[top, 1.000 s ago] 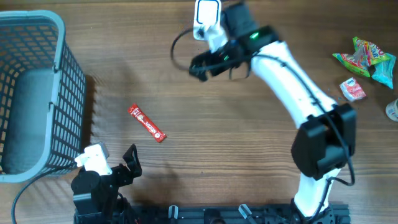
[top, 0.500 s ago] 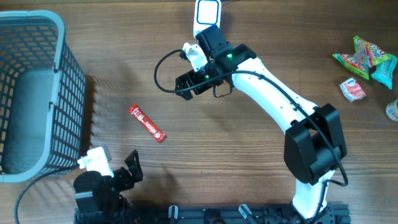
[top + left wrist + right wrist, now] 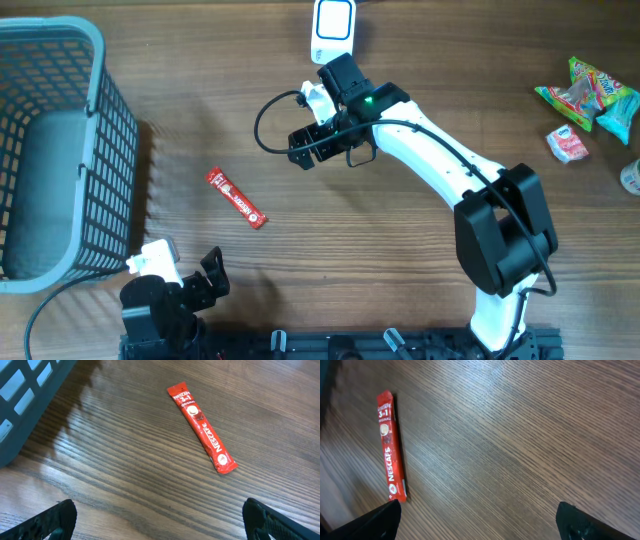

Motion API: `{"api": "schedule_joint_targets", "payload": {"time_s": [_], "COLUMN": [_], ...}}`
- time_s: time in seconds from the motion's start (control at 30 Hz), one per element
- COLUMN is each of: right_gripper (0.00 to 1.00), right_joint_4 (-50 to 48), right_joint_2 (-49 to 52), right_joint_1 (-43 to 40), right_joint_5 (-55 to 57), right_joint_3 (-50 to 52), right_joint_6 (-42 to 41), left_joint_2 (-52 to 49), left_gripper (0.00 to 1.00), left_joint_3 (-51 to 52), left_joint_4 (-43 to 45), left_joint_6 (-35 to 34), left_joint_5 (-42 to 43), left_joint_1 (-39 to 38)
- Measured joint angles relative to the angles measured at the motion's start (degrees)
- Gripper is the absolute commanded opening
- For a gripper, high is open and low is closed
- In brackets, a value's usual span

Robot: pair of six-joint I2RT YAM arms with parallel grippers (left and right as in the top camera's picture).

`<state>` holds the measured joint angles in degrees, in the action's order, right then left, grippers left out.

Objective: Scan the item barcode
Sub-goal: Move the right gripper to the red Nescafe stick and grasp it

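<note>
Overhead: grey basket (image 3: 60,45) at left. Left gripper (image 3: 212,275) at near edge, jaws wide, holding nothing. Red Nescafé 3-in-1 stick sachet (image 3: 236,197) lies flat and diagonal on bare wood, right of the basket, touching nothing. Right gripper (image 3: 305,148) sits farther back, jaws wide, holding nothing. White scanner (image 3: 332,22) at far edge.

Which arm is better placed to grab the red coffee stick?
Probably right: the open right gripper hangs near both the coffee stick and the white scanner; the left gripper, also open, sits tucked back at its base.
</note>
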<state>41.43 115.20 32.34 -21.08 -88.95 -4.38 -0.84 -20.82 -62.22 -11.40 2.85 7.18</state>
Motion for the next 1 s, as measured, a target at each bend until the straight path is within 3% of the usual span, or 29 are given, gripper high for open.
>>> {"api": "schedule_joint_targets", "payload": {"time_s": [0.27, 0.53, 0.7, 0.87, 1.0], "right_gripper": [1.0, 1.0, 0.99, 0.99, 0.92], "right_joint_4": [0.09, -0.68, -2.8, -12.44, -19.12], "right_joint_2": [0.0, 0.0, 0.35, 4.94, 10.56], "right_joint_1": [0.39, 1.68, 6.99, 18.29, 23.12], "right_joint_5": [-0.04, 0.94, 5.88, 14.56, 18.43], "right_joint_3": [0.0, 0.0, 0.0, 0.09, 0.11], "right_joint_6": [-1.86, -1.07, 0.15, 1.7, 2.19], "left_joint_2": [0.0, 0.02, 0.02, 0.02, 0.02], "left_gripper": [1.0, 1.0, 1.0, 1.0, 1.0], "left_joint_3": [0.07, 0.44, 0.37, 0.35, 0.35], "left_joint_4": [2.71, 39.17, 58.75, 64.96, 65.92], "left_joint_6": [-0.02, -0.04, -0.04, -0.02, -0.02], "left_joint_5": [0.02, -0.63, -4.55, -7.76, -8.2], "left_joint_1": [0.0, 0.0, 0.0, 0.0, 0.0]}}
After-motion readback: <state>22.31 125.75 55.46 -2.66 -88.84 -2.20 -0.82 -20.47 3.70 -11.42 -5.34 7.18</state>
